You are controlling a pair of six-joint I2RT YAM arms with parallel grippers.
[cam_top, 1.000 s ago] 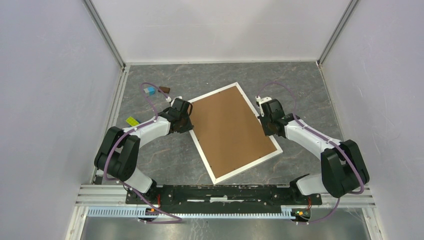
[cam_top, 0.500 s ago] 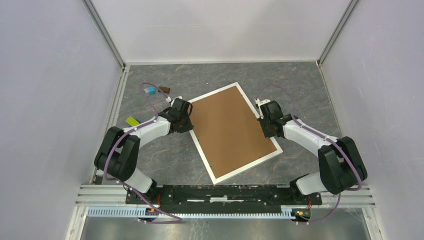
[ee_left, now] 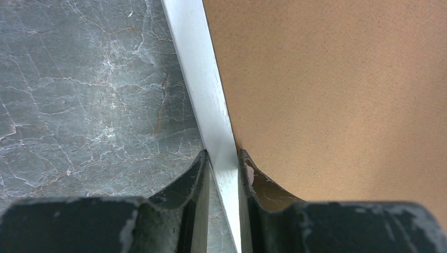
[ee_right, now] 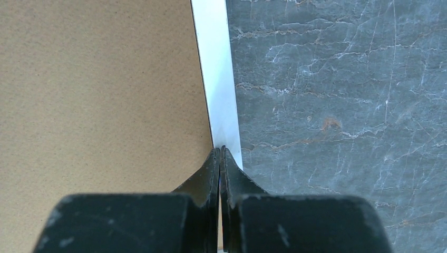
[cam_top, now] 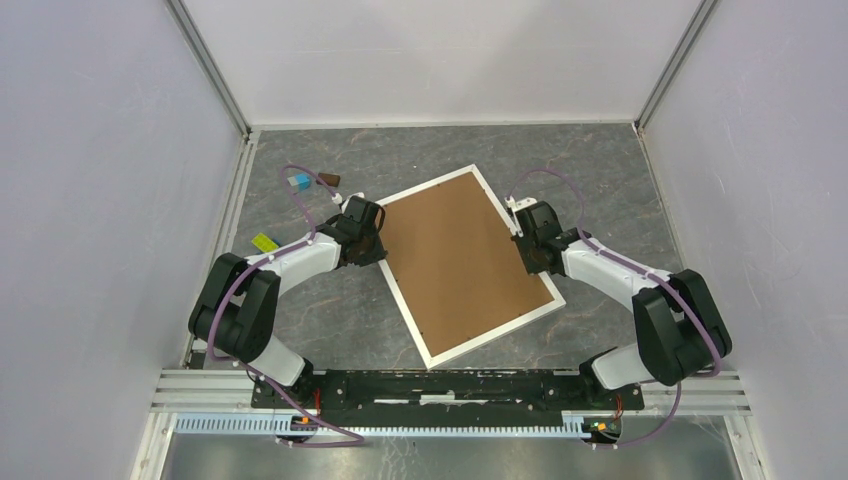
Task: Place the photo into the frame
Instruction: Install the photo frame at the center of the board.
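The white frame lies tilted on the grey table with the brown backing board filling it. The photo does not show in any view. My left gripper is at the frame's left edge. In the left wrist view it is shut on the white frame edge, one finger outside it and one on the board. My right gripper is at the frame's right edge. In the right wrist view it is shut, its tips on the white edge beside the board.
A small blue and white item, a brown item and a yellow-green item lie at the back left. White walls close in the table on three sides. The arms' rail runs along the near edge.
My right gripper has shifted slightly down at the frame's right edge. The left arm and the frame have not visibly moved.
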